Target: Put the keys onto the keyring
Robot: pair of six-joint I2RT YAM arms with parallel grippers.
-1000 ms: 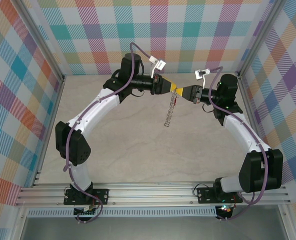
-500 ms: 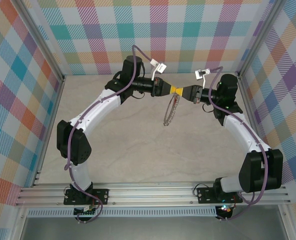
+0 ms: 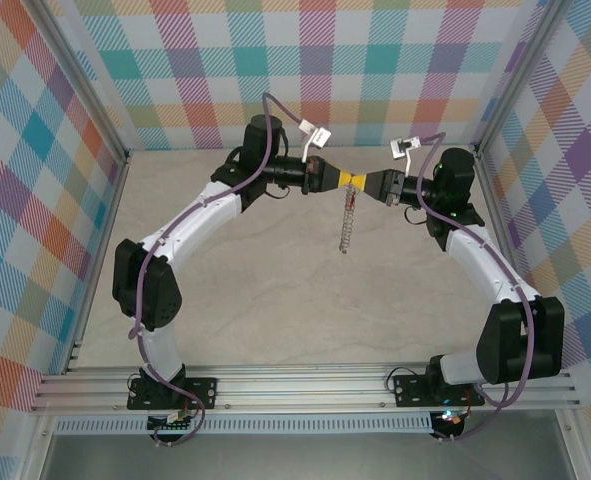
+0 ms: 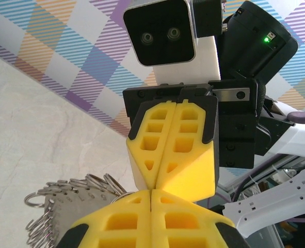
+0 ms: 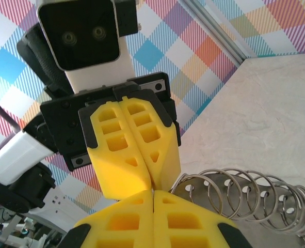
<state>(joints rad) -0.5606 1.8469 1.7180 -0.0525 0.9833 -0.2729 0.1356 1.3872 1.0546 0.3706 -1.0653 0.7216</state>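
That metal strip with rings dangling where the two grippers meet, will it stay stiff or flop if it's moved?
Probably stiff: the strip is flat metal with loose rings along its edge, hanging below its held end. It would likely swing when carried. Its smooth metal rings might slip in a grip.

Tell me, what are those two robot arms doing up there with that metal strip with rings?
The two arms are touching tip to tip above the far side of the table. The left fingers and the right fingers are both shut, pressed nose to nose. A silver strip with rings hangs down from the spot where they meet. Which pair is really pinching it is hard to tell.
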